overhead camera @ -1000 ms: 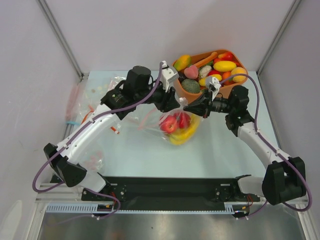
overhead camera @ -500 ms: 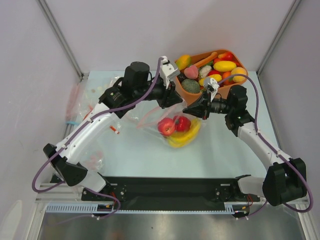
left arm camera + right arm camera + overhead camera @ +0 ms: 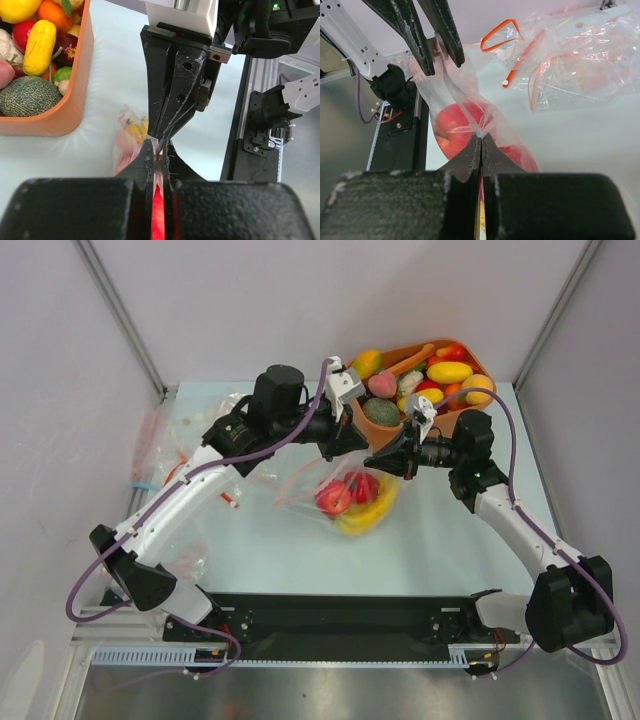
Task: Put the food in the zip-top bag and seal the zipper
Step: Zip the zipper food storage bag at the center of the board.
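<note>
Two tools meet over mid-worktop, both gripping one thing. Nearest the bases, the zip-top bag sags below them, its belly resting on or just above the surface, and I cannot tell which. The food inside is red pieces on a yellow one. Just behind, the left tool is pressed together on the bag's top film. The right tool is likewise pinching that film, and their tips are nearly touching. The zipper is partly hidden in the pinch, and whether it is closed across its width is unreadable. Further back, the orange tub sits just beside the left tool and holds many more pieces. Spare bags lie well apart at far left. Risks, as I judge them: the load could drag the thin film out of either pinch and spill the contents. A slide along the strip with tips this close could knock the fingers together. A wrinkle under the fingers could leave the seal partial. A swing toward the tub could clip its rim.
</note>
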Robot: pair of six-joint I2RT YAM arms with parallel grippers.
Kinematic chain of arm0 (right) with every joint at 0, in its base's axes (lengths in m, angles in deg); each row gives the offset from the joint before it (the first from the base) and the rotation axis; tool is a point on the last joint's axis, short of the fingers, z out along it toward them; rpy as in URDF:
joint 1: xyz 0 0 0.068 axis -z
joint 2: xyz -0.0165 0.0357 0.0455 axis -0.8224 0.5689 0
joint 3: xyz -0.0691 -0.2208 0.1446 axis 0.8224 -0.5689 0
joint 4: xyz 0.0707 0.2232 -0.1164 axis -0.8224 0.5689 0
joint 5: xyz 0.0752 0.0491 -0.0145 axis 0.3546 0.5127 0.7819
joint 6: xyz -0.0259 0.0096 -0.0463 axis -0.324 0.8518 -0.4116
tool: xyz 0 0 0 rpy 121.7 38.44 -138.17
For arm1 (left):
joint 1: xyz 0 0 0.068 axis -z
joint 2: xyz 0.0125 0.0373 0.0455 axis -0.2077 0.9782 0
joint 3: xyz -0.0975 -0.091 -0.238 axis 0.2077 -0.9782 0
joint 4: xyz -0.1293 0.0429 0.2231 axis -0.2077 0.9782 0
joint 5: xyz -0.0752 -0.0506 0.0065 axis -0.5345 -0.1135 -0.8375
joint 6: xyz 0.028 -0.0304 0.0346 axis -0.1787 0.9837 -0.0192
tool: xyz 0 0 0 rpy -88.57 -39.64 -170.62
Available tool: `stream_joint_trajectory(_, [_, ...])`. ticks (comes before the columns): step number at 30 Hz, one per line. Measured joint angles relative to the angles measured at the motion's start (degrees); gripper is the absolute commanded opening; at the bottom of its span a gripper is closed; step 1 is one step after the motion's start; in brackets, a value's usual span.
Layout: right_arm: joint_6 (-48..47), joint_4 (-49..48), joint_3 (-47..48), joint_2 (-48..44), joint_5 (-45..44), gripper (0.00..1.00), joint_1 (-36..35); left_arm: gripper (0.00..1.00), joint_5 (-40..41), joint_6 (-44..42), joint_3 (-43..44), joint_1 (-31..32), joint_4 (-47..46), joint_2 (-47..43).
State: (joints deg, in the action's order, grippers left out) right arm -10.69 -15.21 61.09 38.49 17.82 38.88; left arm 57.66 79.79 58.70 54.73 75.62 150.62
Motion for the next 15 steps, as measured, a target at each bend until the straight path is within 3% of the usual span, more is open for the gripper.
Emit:
stream_joint_trajectory(2, [0.0,0.1,0.0,0.0,0.0,0.00,0.0,0.03,0.0,0.0,0.0,0.0,0.2,0.0])
stream_joint_trajectory(3, [0.0,0.1,0.0,0.0,0.0,0.00,0.0,0.20,0.0,0.0,0.0,0.0,0.3,0.0])
stream_joint_trajectory(6, [0.0,0.4,0.1,0.0,0.0,0.00,-0.2,0.38,0.1,0.0,0.0,0.1,0.7,0.0])
stream_joint_trajectory(7, [0.0,0.4,0.2,0.0,0.0,0.00,-0.2,0.39,0.1,-0.1,0.0,0.1,0.9,0.0])
stream_joint_trajectory(10, [0.0,0.5,0.4,0.0,0.0,0.00,-0.4,0.37,0.1,0.0,0.0,0.1,1.3,0.0])
stream_joint_trajectory(15, [0.0,0.7,1.1,0.0,0.0,0.00,-0.7,0.07,0.1,-0.5,0.0,0.1,1.7,0.0])
